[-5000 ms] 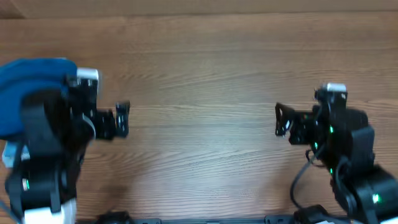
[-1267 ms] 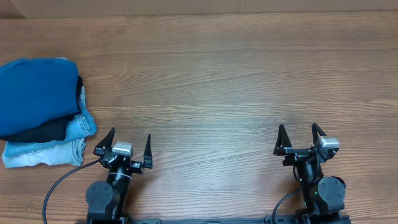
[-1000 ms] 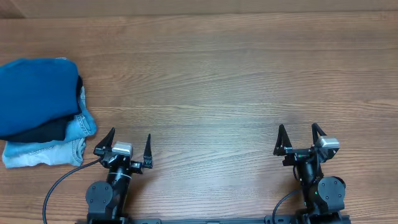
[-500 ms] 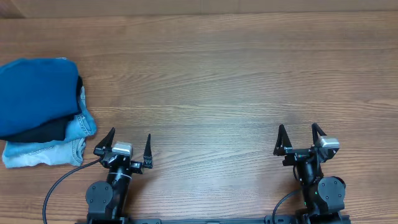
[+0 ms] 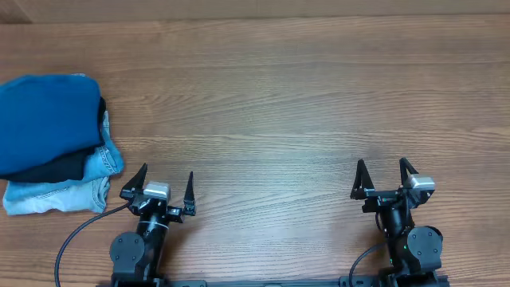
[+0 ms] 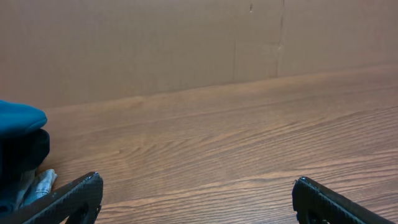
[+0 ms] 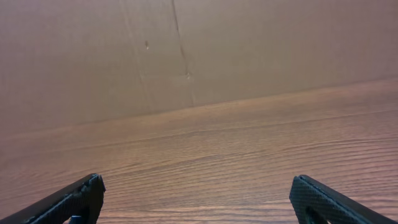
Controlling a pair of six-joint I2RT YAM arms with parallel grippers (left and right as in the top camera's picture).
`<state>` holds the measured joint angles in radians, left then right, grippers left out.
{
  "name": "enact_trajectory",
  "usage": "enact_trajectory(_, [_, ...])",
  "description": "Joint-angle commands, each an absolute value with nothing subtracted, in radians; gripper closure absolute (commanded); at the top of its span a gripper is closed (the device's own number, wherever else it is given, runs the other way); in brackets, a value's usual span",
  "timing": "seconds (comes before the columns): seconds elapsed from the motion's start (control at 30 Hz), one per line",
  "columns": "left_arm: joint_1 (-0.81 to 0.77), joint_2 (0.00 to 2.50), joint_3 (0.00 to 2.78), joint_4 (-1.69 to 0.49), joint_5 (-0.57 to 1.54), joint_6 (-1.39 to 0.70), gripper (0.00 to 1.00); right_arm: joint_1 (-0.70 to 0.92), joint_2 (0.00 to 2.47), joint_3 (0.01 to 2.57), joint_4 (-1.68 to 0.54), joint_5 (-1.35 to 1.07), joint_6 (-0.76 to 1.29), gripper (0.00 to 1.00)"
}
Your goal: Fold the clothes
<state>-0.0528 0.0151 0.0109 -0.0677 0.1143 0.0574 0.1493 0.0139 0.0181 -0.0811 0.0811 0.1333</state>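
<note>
The clothes point(image 5: 46, 118), a plain teal-blue garment, are seen as a compact folded block at the left edge of the tabletop point(image 5: 279, 104), resting on a black garment point(image 5: 64, 169), which in turn lies on light denim jeans point(image 5: 56, 194). Both arms are drawn in at the near edge, the left one close beside the pile. The left fingers point(image 5: 141, 175) and the right fingers point(image 5: 360, 174) are spread wide, and nothing is held between them.

The folding is judged to be finished, or very nearly so, since no loose sleeve or hem is visible. If any tidying is wanted, a reach to the left by the left arm would be called for, with the top layer pinched without dragging the two garments beneath.

The whole stack and both arms are shown only by the overhead view. From the left wrist, the layering is seen side-on at the frame's left edge, which cannot be judged from above. By the right wrist, only bare wood and a plain brown wall point(image 7: 249, 50) are shown
</note>
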Motion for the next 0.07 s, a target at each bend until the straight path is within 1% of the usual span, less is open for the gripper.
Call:
enact_trajectory(0.0, [-0.059, 0.004, 0.005, -0.068, 0.096, 0.044, 0.00, 0.142, 0.007, 0.008, -0.076, 0.076, 0.130, 0.00])
enact_trajectory(0.03, [-0.059, 0.004, 0.005, -0.068, 0.097, 0.044, 0.00, 0.142, 0.007, 0.008, -0.076, 0.076, 0.130, 0.00])
